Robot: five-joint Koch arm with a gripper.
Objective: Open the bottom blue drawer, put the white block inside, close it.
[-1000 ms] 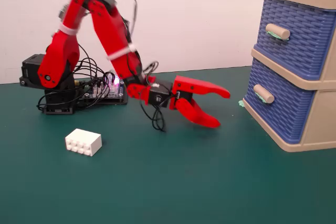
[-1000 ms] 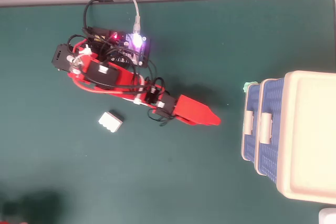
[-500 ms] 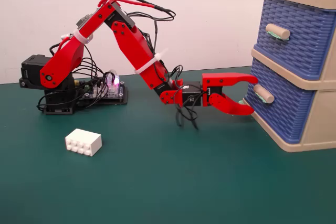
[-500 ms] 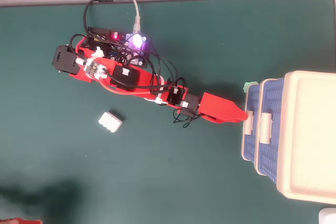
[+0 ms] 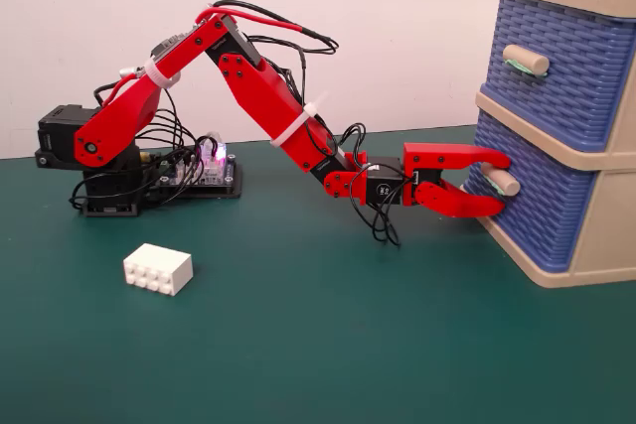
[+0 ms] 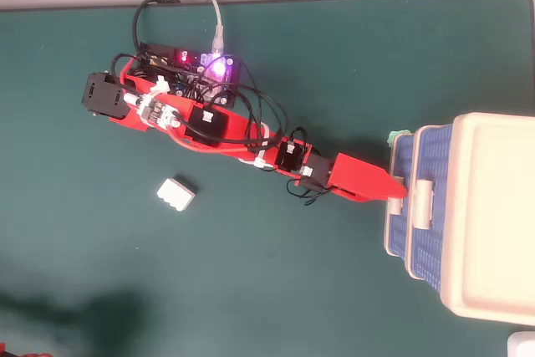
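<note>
Two red jaws of the gripper (image 5: 500, 186) stand apart above and below the beige handle (image 5: 502, 182) of the bottom blue drawer (image 5: 537, 201), bracketing it; whether they press on it cannot be told. In the fixed view the drawer front appears level with the beige chest (image 5: 596, 235), beneath the upper drawer (image 5: 556, 71). The white block (image 5: 158, 269) lies on its side on the green table (image 5: 328, 345), well apart from the chest and near the arm's base (image 5: 104, 181).

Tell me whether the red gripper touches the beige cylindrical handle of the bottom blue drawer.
Cannot tell. In the fixed view the red gripper brackets the beige cylindrical handle with open jaws, but contact isn't plain; the overhead view hides it.
</note>
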